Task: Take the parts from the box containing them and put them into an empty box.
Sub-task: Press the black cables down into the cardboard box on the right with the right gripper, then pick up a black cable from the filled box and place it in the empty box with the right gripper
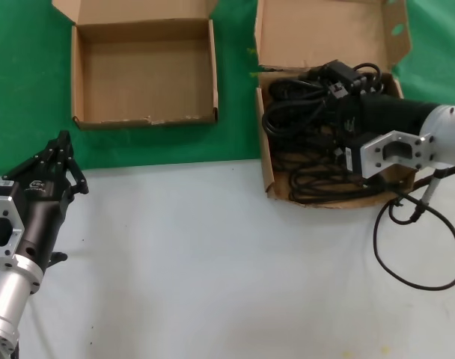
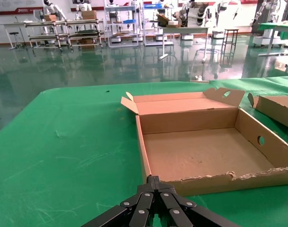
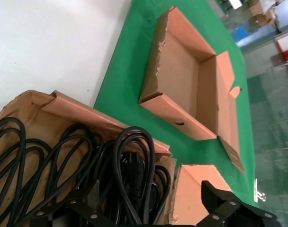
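Observation:
Several black coiled power cords (image 1: 295,105) fill the brown box with the tall tabbed lid flap (image 1: 317,30) at the right. My right gripper (image 1: 340,86) reaches down into this box; it is open wide, and its jaws straddle a cord loop (image 3: 130,161) without closing on it. One finger (image 3: 220,201) stands over the lid flap (image 3: 193,189). The shallow empty box (image 1: 145,71) lies at the back left on the green mat and also shows in the right wrist view (image 3: 182,80). My left gripper (image 1: 61,142) is shut and empty, just short of the empty box's torn front corner (image 2: 182,182).
My right arm's own thin black cable (image 1: 422,247), with a silver connector, hangs in a loop over the white table in front of the full box. The green mat (image 1: 25,75) covers the back; the white surface (image 1: 197,262) lies in front. Shelves and tables stand far off in the left wrist view.

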